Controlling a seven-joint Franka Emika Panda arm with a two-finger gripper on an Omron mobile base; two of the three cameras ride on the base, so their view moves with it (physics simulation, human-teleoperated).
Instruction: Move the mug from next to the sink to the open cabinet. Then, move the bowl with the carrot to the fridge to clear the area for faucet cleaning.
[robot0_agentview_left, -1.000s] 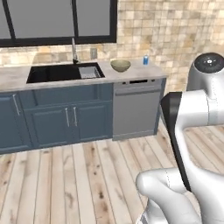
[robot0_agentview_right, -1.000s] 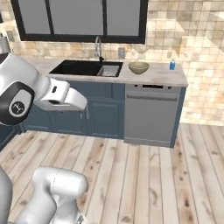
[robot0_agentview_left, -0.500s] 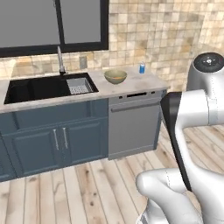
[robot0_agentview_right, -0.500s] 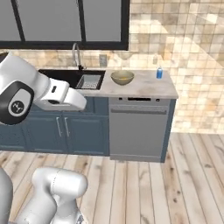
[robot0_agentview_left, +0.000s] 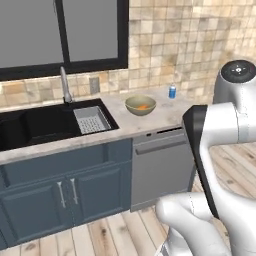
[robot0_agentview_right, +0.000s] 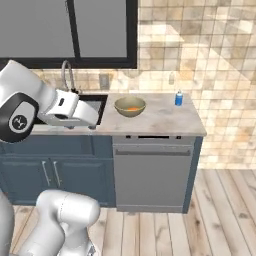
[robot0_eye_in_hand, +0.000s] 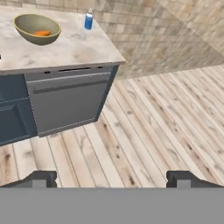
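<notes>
The olive-yellow bowl (robot0_agentview_left: 140, 105) (robot0_agentview_right: 130, 106) (robot0_eye_in_hand: 37, 29) stands on the marble counter to the right of the black sink (robot0_agentview_left: 45, 122) (robot0_agentview_right: 95, 102). The orange carrot (robot0_agentview_left: 143, 106) (robot0_agentview_right: 132, 108) (robot0_eye_in_hand: 42, 33) lies inside it. The silver faucet (robot0_agentview_left: 64, 85) (robot0_agentview_right: 67, 75) arches over the back of the sink. My gripper (robot0_eye_in_hand: 113, 179) is open with nothing between its fingers. It hangs well in front of the counter, apart from the bowl, and looks down at the floor and the dishwasher. The mug, the open cabinet and the fridge are out of view.
A small blue can (robot0_agentview_left: 172, 91) (robot0_agentview_right: 178, 98) (robot0_eye_in_hand: 89, 20) stands near the tiled wall to the right of the bowl. A grey dishwasher (robot0_agentview_left: 160, 165) (robot0_agentview_right: 150, 172) (robot0_eye_in_hand: 65, 100) sits under the counter. Blue base cabinets (robot0_agentview_left: 65, 195) stand below the sink. The wooden floor (robot0_eye_in_hand: 144, 127) stretches to the right.
The whole picture has shifted: the base has driven to the right and nearer the counter, so the sink slid left and the bowl grew larger. The gripper stays open.
</notes>
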